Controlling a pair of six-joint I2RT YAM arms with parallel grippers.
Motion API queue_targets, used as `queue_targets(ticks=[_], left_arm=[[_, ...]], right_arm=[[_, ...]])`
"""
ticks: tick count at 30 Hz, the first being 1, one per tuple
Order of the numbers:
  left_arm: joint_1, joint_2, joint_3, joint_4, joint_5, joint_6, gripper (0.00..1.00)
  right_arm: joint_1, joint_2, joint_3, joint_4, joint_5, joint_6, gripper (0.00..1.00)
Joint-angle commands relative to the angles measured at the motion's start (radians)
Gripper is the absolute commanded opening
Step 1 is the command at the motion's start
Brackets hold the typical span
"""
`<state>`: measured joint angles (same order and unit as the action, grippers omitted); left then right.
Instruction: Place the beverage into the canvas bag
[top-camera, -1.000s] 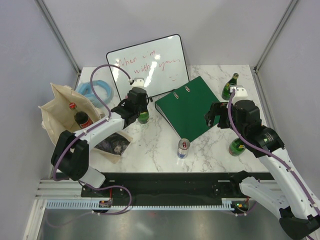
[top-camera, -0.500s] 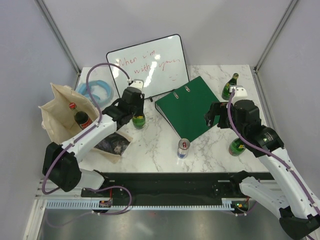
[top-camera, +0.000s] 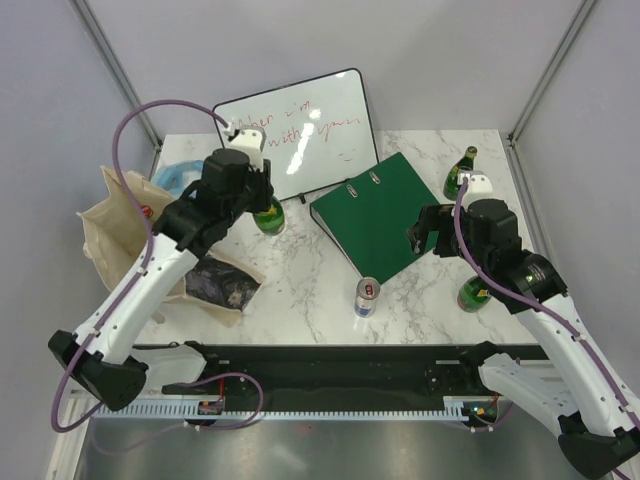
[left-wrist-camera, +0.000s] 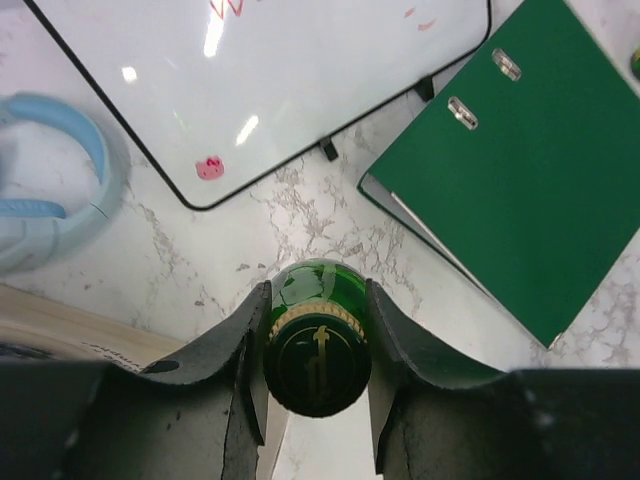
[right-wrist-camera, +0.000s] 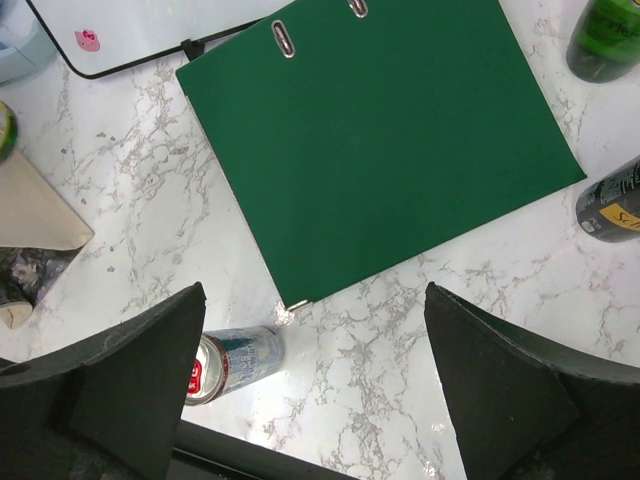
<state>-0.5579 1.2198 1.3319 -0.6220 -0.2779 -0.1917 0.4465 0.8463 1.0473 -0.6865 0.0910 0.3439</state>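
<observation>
My left gripper (top-camera: 262, 205) is shut on the neck of a green glass bottle (top-camera: 267, 216) and holds it in front of the whiteboard, to the right of the canvas bag. In the left wrist view the bottle's dark cap (left-wrist-camera: 318, 362) sits clamped between both fingers of the gripper (left-wrist-camera: 318, 350). The beige canvas bag (top-camera: 108, 222) stands open at the left edge, its dark print (top-camera: 222, 286) lying low on the table side. A red-capped cola bottle (top-camera: 147, 212) shows inside it, mostly hidden by my arm. My right gripper (top-camera: 428, 236) is open and empty over the green binder's edge; its jaws stand wide apart in the right wrist view (right-wrist-camera: 315, 385).
A green binder (top-camera: 385, 215) lies mid-table, also in the right wrist view (right-wrist-camera: 380, 150). A whiteboard (top-camera: 295, 130) leans at the back. A drink can (top-camera: 367, 297) stands near the front. Green bottles stand at back right (top-camera: 460, 172) and front right (top-camera: 475, 293). A blue ring (top-camera: 175, 178) lies behind the bag.
My left arm has risen and carried the green bottle up off the table and leftwards towards the back. The right arm has not moved.
</observation>
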Motion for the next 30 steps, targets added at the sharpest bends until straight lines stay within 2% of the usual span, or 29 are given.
queue_targets(ticks=[1, 6, 10, 16, 20, 27, 30], left_arm=[[-0.004, -0.089, 0.238, -0.019, -0.052, 0.078, 0.02], [-0.004, -0.129, 0.372, -0.126, -0.144, 0.155, 0.02], [-0.004, -0.146, 0.496, -0.217, -0.274, 0.23, 0.02], [-0.004, -0.193, 0.613, -0.309, -0.374, 0.279, 0.02], [-0.004, -0.232, 0.576, -0.317, -0.432, 0.302, 0.02], [-0.002, -0.292, 0.379, -0.297, -0.509, 0.273, 0.02], [0.001, -0.292, 0.346, -0.28, -0.509, 0.249, 0.02]], right_arm=[[-0.002, -0.009, 0.022, 0.044, -0.019, 0.0, 0.98], [-0.002, -0.01, 0.031, 0.041, -0.028, 0.0, 0.98], [-0.002, -0.013, 0.033, 0.041, -0.042, 0.001, 0.98], [-0.002, -0.013, 0.03, 0.041, -0.051, 0.0, 0.98], [-0.002, -0.018, 0.023, 0.039, -0.053, -0.002, 0.98], [-0.002, -0.029, 0.013, 0.041, -0.057, -0.003, 0.98], [-0.003, -0.035, 0.008, 0.041, -0.059, -0.006, 0.98]])
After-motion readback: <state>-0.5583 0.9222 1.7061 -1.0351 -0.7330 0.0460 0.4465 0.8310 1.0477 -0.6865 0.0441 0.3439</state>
